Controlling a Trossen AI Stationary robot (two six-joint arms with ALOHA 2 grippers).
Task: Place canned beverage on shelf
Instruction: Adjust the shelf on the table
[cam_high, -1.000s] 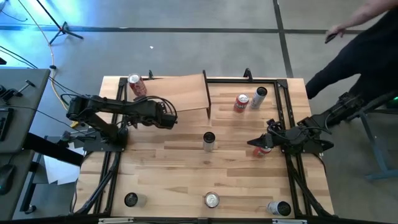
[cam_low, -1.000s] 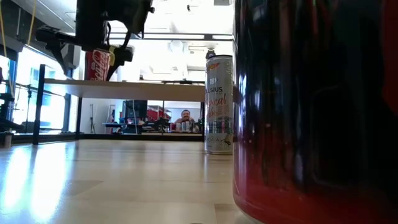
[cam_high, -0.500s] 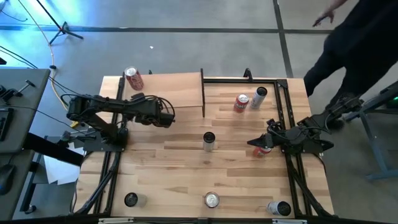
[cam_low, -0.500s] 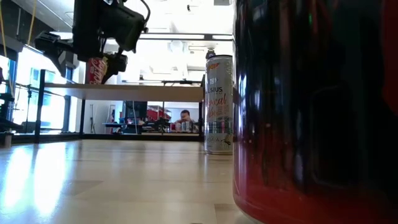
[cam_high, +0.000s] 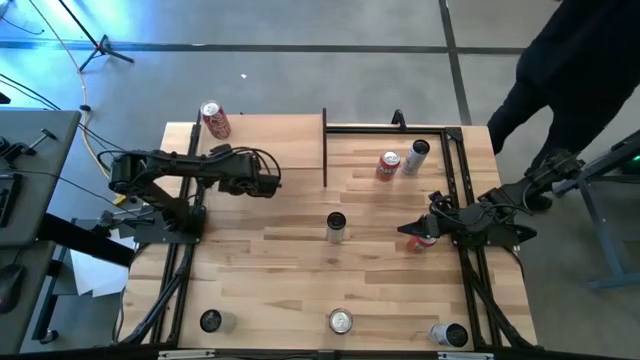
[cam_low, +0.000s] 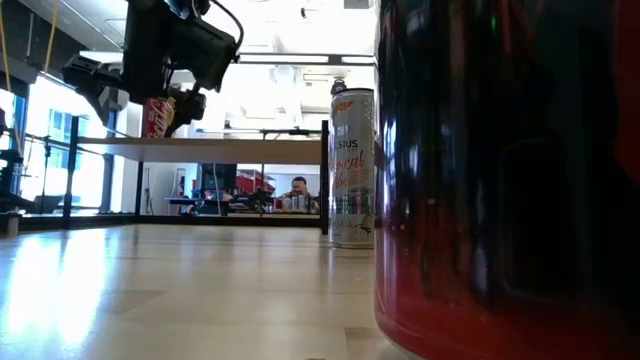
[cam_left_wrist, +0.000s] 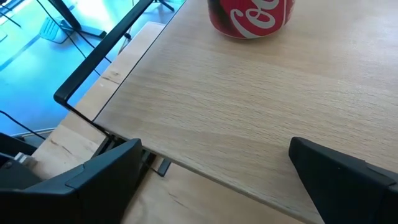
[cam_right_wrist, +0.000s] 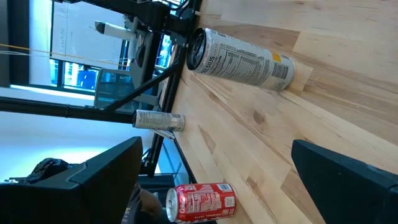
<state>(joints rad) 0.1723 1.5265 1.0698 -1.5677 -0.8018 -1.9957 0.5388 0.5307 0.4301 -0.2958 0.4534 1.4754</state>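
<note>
- Movement of the left claw (cam_high: 272, 184) is the fresh change: a second ago it reached up toward the red cola can (cam_high: 214, 120) at the upper left of the high view, and now it sits slightly further up and left in that view, clear of the can.
- Left claw fingers (cam_left_wrist: 93, 180) stand apart with nothing between them; in the left wrist view only bare pale board shows in the gap, with the can beyond it.
- Red cola can now stands upright on the shelf (cam_high: 280, 150), near its far left corner, and it has slid slightly up and left over the last second.
- Shelf board looks shifted too: its black post (cam_high: 324, 150) now runs straight, where it was slanted before.
- My reading is that the placing is essentially done, with only the arm's withdrawal left.
- Right claw (cam_high: 412, 232) waits at the right of the high view, fingers spread and empty, beside a red can (cam_high: 427, 240) on the tabletop (cam_high: 290, 270).
- Containers elsewhere: a red can (cam_high: 388, 166) and a slim silver can (cam_high: 417, 155) at upper right, a tall white can (cam_high: 336, 227) at centre, three more cans along the bottom edge; whether any is full I cannot tell.
- A dark-clothed person (cam_high: 570, 70) stands at the upper right corner.
</note>
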